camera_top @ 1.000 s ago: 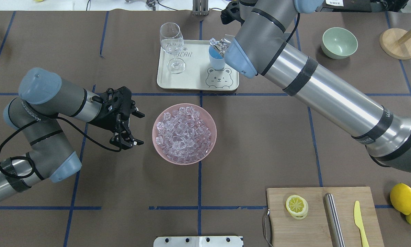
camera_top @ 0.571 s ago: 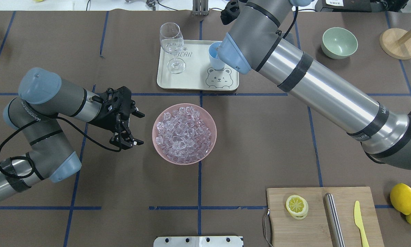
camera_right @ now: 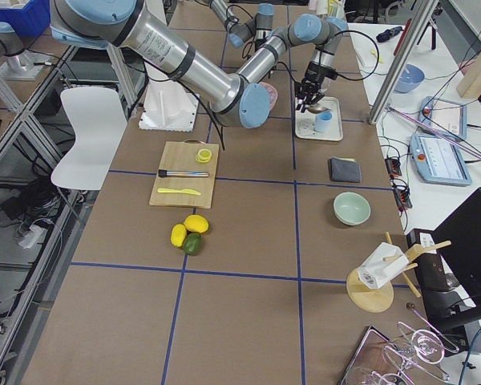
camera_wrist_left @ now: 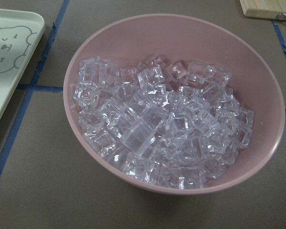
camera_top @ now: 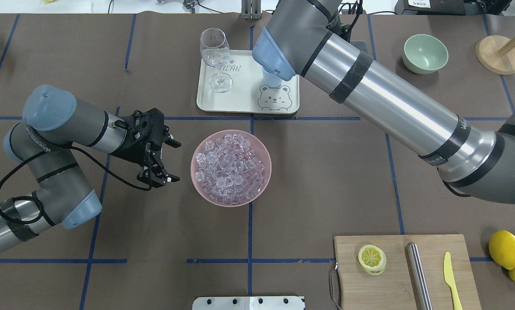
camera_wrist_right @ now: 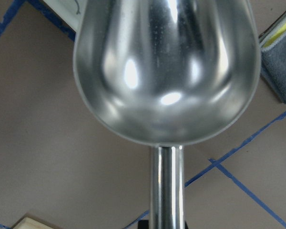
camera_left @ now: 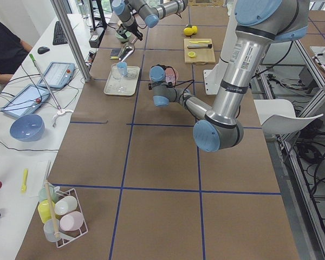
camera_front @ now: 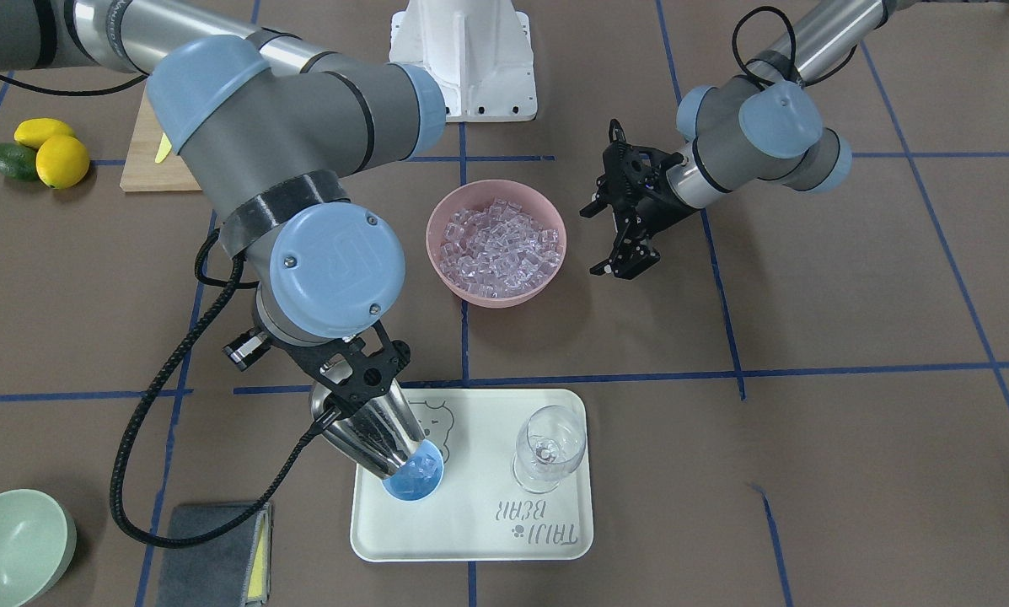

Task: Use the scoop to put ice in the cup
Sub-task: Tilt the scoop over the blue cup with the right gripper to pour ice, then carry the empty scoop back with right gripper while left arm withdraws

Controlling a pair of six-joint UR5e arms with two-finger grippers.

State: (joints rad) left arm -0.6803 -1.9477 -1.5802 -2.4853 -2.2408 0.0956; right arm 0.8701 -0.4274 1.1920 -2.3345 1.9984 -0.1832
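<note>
My right gripper [camera_front: 357,381] is shut on the handle of the steel scoop [camera_front: 378,437]. The scoop is tipped mouth-down into the light-blue cup [camera_front: 418,487] on the white tray [camera_front: 470,539], and ice cubes [camera_front: 420,466] lie in the cup. In the right wrist view the scoop's trough [camera_wrist_right: 164,71] is empty. From overhead my right arm hides most of the cup [camera_top: 271,80]. A pink bowl [camera_top: 193,170] of ice [camera_top: 231,165] stands mid-table and fills the left wrist view [camera_wrist_left: 181,24]. My left gripper [camera_top: 175,160] is open and empty, just left of the bowl.
A wine glass [camera_top: 216,56] stands on the tray's other half. A green bowl [camera_top: 425,54] and a wooden stand [camera_top: 498,54] are at the far right. A cutting board [camera_top: 395,280] with a lemon slice, a steel rod [camera_top: 418,275] and a yellow knife is near right.
My right arm has tipped the scoop's ice into the cup, and the scoop is now hidden from overhead. My left arm has not moved.
</note>
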